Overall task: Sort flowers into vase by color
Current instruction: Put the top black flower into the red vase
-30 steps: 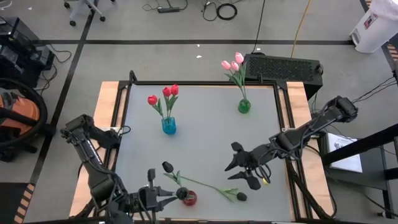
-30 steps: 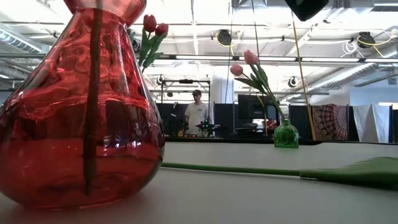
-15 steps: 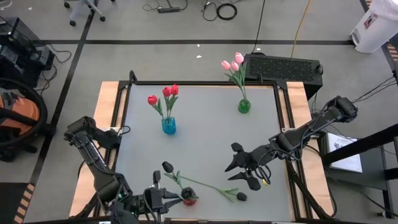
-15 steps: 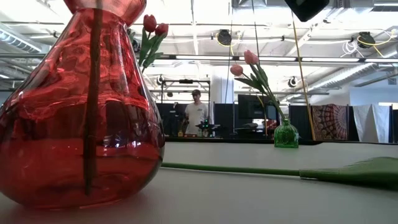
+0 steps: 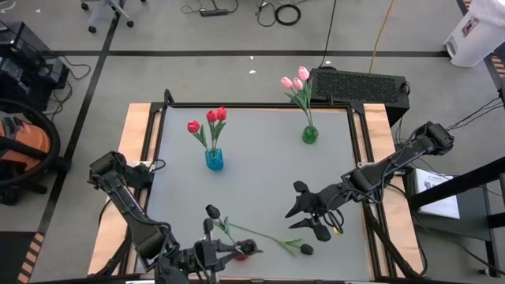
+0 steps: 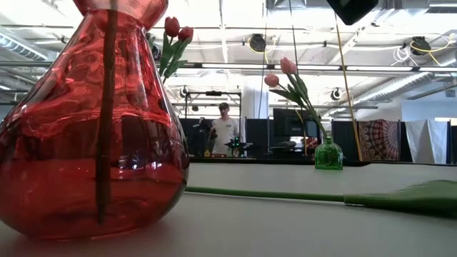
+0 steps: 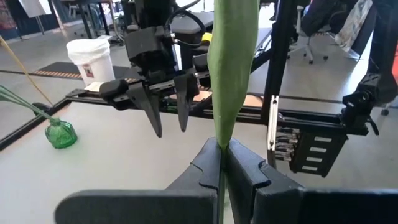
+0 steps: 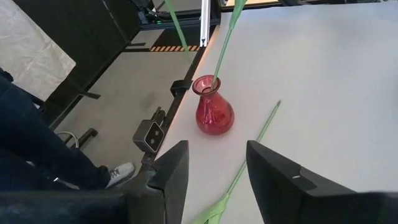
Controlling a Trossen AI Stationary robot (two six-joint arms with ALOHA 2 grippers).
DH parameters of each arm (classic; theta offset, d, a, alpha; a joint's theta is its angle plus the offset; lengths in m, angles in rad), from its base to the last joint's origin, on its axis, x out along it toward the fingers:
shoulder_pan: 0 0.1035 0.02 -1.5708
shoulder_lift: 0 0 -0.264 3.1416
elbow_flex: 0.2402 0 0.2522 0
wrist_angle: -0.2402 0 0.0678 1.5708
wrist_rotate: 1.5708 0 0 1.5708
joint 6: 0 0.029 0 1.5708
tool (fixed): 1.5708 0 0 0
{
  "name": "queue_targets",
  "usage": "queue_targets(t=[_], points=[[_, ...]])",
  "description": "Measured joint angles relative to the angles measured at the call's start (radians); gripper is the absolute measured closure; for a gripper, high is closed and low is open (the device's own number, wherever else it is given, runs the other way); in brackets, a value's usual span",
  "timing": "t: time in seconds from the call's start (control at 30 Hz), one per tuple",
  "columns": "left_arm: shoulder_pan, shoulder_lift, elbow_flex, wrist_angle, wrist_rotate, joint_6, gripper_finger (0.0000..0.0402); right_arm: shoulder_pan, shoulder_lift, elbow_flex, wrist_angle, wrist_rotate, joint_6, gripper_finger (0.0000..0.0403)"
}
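Observation:
A black tulip [image 5: 211,211] stands with its stem [image 8: 224,43] in the red vase [image 8: 214,112] at the table's near edge. My left gripper [image 5: 211,251] is just left of that vase, shut on a third black tulip. A second black tulip [image 5: 305,249] lies flat on the table, with its stem [image 8: 261,134] running away from the vase. My right gripper [image 5: 304,221] hovers open over the table, just beyond the lying tulip's head. Red tulips [image 5: 209,120] stand in a blue vase [image 5: 214,160]. Pink tulips [image 5: 293,81] stand in a green vase [image 5: 309,135]. My left gripper pinches the third black tulip's long green leaf [image 7: 221,134] between its two fingers [image 7: 245,165]. The fingers come level from the table's left and lie across the leaf. The leaf rises upright above them. The standing tulip's stem foot is inside the red vase.
A bare stretch of table separates the three vases. The table frame's rails [image 5: 359,150] run along the sides. The red vase fills the left of the low view, with the lying stem [image 6: 271,193] beside it. A person [image 6: 225,128] stands far off in the room.
My left arm has moved along the near edge toward the table's right, bringing its gripper closer to the red vase. The standing black tulip's head has stayed in place.

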Motion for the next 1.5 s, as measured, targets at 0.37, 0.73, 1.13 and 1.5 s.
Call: queue_targets(t=[0.37, 0.73, 1.13, 1.5], points=[[0.019, 0.000, 0.000, -0.013, 0.000, 0.000, 0.0389, 0.000, 0.000, 0.000, 0.000, 0.000, 0.037, 0.0250], [0.033, 0.021, 0.000, -0.017, 0.000, -0.005, 0.0389, 0.000, -0.001, 0.000, 0.000, 0.000, 0.035, 0.0250], [0.047, 0.050, 0.000, 0.013, 0.003, -0.006, 0.0389, 0.000, -0.001, 0.000, -0.001, 0.000, 0.027, 0.0250], [0.046, 0.050, 0.000, -0.016, 0.004, -0.007, 0.0389, 0.000, -0.001, 0.000, -0.001, 0.000, 0.026, 0.0250]])
